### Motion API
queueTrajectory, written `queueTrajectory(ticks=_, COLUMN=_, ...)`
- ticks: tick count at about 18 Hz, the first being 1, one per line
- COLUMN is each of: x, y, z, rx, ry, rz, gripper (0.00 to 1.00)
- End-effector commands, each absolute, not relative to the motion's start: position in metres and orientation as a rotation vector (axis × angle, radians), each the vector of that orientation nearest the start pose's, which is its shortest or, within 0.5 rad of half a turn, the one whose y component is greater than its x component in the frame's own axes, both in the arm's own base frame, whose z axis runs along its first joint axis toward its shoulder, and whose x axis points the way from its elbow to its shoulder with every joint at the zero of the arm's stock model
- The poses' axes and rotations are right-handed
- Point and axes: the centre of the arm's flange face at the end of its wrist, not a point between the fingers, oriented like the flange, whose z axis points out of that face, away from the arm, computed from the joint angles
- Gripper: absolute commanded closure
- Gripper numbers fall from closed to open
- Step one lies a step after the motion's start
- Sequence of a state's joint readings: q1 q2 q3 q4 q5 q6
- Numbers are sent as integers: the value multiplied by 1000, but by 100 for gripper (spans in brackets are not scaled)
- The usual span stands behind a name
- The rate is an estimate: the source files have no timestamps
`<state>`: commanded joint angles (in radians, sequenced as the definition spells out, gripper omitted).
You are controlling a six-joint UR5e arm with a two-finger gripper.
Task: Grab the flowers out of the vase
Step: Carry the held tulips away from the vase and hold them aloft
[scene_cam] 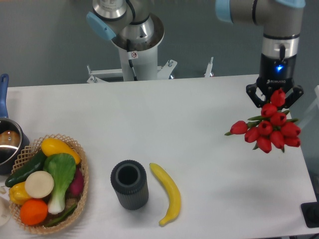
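Gripper (pixel 274 99) at the right side of the table (pixel 199 104), pointing down, jaws closed on the flowers (pixel 268 128) — red tulip buds bunched just under the fingers, one bud up between them, green leaf tips poking out at the sides. Held out of the vase and well away from it, over the table's right edge region. Vase (pixel 129 184) upright near the front, left of centre, round mouth open and dark inside. Banana (pixel 167 193) lying just to its right, close but not touching. Basket (pixel 84 169) at the front left corner, holding produce — yellow, green and orange pieces, a red-purple one at its right side. Pot (pixel 7 144) with blue handle at the left edge, just behind the basket, partly cut off. Arm base at the back, behind the table.
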<state>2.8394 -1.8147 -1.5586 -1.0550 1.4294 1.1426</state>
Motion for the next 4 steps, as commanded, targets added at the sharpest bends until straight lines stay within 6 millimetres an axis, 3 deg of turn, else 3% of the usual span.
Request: queueTrajectory(ticks=4, x=-536, y=323, z=407, rx=-2952, ry=-145, rz=290, gripper=100)
